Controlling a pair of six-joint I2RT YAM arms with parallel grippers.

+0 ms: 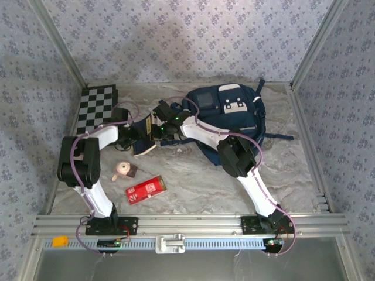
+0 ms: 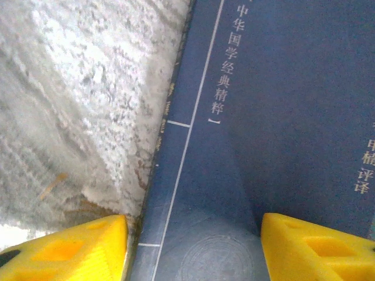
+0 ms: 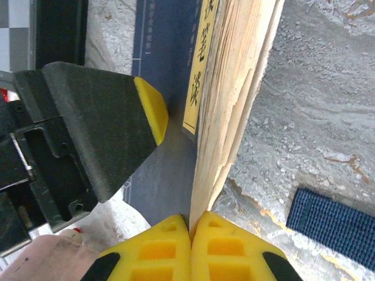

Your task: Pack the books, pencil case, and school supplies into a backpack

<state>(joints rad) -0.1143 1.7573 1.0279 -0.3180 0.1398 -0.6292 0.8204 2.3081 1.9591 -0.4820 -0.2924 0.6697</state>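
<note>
A navy book with a yellow label strip stands tilted on its edge, its cream pages facing right. My right gripper is shut on the book's corner, with a thin wedge of pages pinched between the yellow fingertips. In the left wrist view my left gripper is open over the navy cover, one finger off the book's edge above the table. Its black, yellow-tipped finger rests against the cover. Both grippers meet at the book left of the navy backpack. The red pencil case lies flat near the front.
A black-and-white chequered board lies at the back left. A small pinkish roll sits beside the pencil case. A blue backpack strap lies on the marble table close to the right gripper. Metal frame posts border the table.
</note>
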